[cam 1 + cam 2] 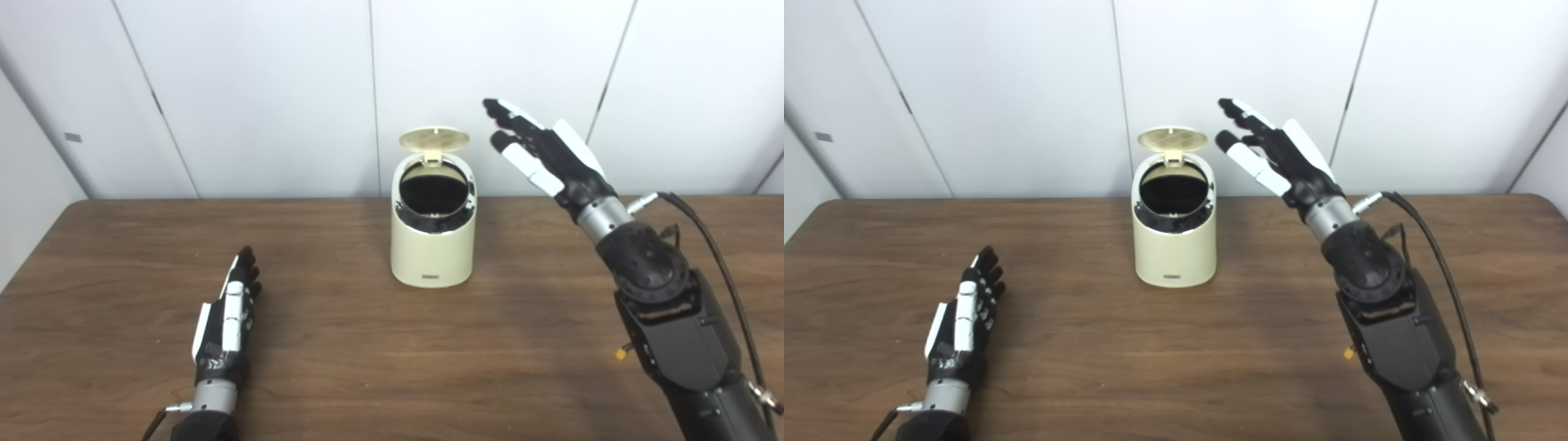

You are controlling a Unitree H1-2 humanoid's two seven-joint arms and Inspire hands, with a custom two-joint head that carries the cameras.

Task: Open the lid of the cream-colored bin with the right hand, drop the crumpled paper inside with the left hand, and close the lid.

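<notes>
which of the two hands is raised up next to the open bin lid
The right hand, lifted in the air just right of the bin's raised lid, fingers spread. The left hand lies low over the table, away from the bin.

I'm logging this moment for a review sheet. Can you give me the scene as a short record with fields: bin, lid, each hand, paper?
bin: cream-colored bin, upright on the table
lid: lid raised, opening exposed, inside dark
right hand: right hand open, raised to the right of the lid, not touching it
left hand: left hand open, low over the table, holding nothing
crumpled paper: not visible in either view
</notes>
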